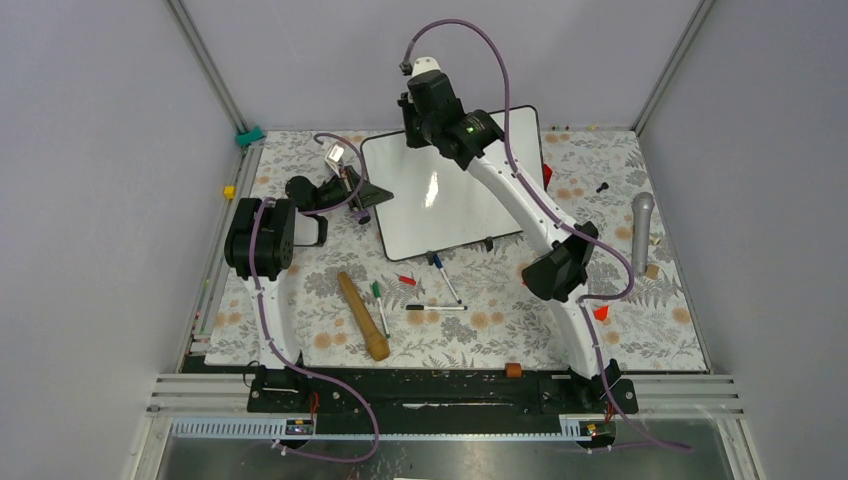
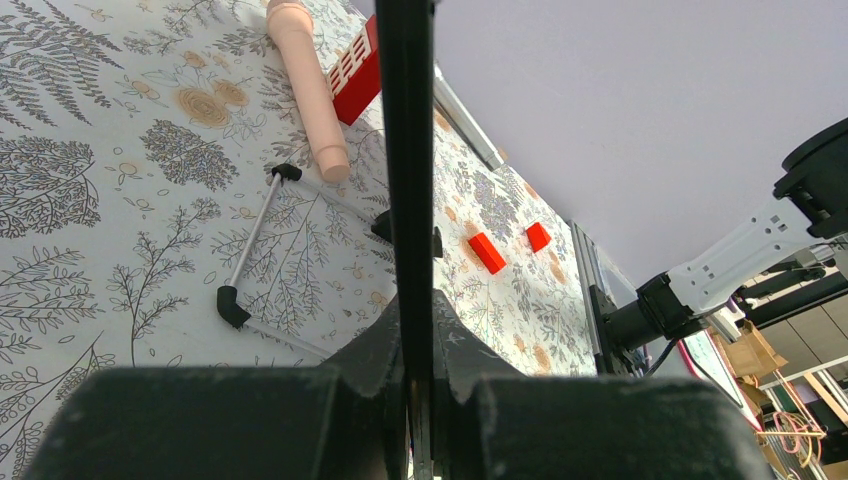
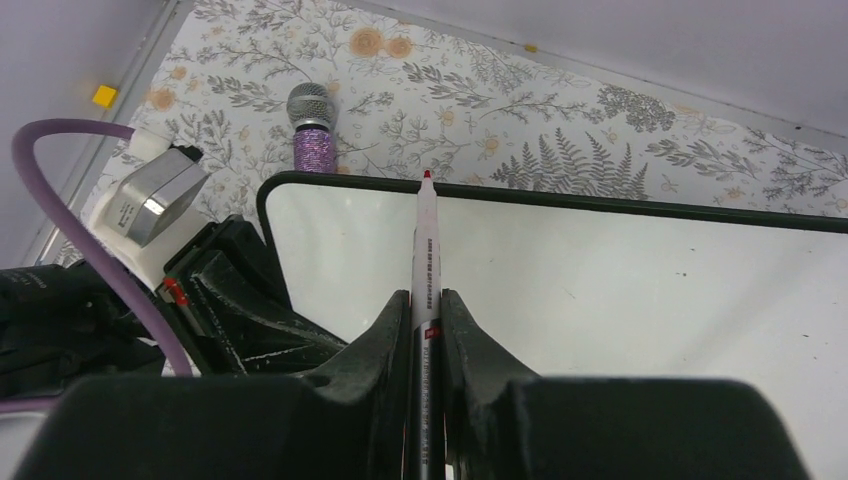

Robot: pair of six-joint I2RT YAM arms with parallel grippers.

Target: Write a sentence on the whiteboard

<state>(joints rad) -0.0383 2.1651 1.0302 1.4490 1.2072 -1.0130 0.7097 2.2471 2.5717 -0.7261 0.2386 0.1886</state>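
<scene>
Whiteboard [image 1: 450,200] lies toward the far edge of the table [image 1: 300,330], mid-width. From above its face reads blank, so writing looks not yet begun.

From the left wrist, the left gripper [image 2: 418,330] is clamped on the board's thin black frame, steadying it.

From the right wrist, the right gripper [image 3: 427,305] pinches a red-tipped marker [image 3: 427,235], its tip by the board's far left corner, contact unclear. The next move, I judge, calls for pressing the tip lightly onto the white face and starting the first letter

Floral-print table [image 1: 660,330]: whiteboard [image 1: 440,200] far-centre. Wooden pestle [image 1: 363,316], green marker [image 1: 379,305], black marker [image 1: 435,307] and blue marker [image 1: 445,277] mid-table. Microphone [image 1: 641,230] by right edge, orange block [image 1: 513,370] at near edge.
</scene>
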